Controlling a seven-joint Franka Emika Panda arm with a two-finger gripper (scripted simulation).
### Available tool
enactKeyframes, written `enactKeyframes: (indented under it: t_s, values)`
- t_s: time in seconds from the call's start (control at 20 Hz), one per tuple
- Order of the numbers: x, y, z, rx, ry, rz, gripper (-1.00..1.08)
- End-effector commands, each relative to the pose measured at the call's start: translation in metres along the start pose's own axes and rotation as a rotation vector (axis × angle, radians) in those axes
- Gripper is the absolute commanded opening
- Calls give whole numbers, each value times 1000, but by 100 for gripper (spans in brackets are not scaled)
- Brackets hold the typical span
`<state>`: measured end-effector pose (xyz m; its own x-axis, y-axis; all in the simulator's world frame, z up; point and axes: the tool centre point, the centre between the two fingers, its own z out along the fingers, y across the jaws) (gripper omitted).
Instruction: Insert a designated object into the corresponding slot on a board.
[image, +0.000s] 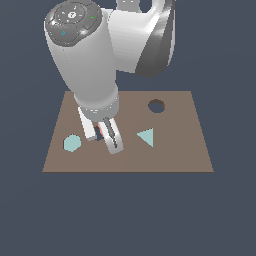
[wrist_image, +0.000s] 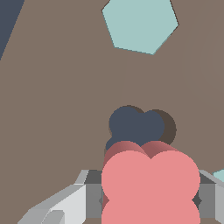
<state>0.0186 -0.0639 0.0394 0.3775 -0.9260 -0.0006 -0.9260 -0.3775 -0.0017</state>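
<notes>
Claw (image: 104, 135): pale grey, blocky fingers closed onto the sides of the salmon-red clover-shaped block (wrist_image: 150, 186) — narrow gap, filled by the block; in the exterior view the fingers point down at the board between the hexagon and the triangle.
Block: smooth, matte, four rounded lobes, flat salmon face with darker red side walls; only a red sliver shows between the fingers in the exterior view.
Slot: dark four-lobed clover hole (wrist_image: 136, 127) in the board — the block sits just beside it and partly overlaps its near lobes in the wrist view; whether the block has entered it I cannot tell.
Board: flat brown rectangular board (image: 175, 155), plain untextured surface.
Hexagon: flat pale-teal hexagon (image: 72, 143), towards the exterior view's left of the claw.
Triangle: flat pale-teal triangle (image: 146, 136), on the exterior view's right of the claw.
Round hole: plain dark circular hole (image: 156, 106), beyond the triangle.
</notes>
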Motion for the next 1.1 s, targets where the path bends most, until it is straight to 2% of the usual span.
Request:
enactKeyframes:
  t_s: [0.0,0.35,0.9,0.95,1.05]
  values:
    - [9,-1,-1,0,0,59,-100]
    - [22,1,-1,0,0,147,-100]
    - [23,2,9,-1,0,154,-100]
    - [23,2,9,-1,0,154,100]
    - [23,2,9,-1,0,154,100]
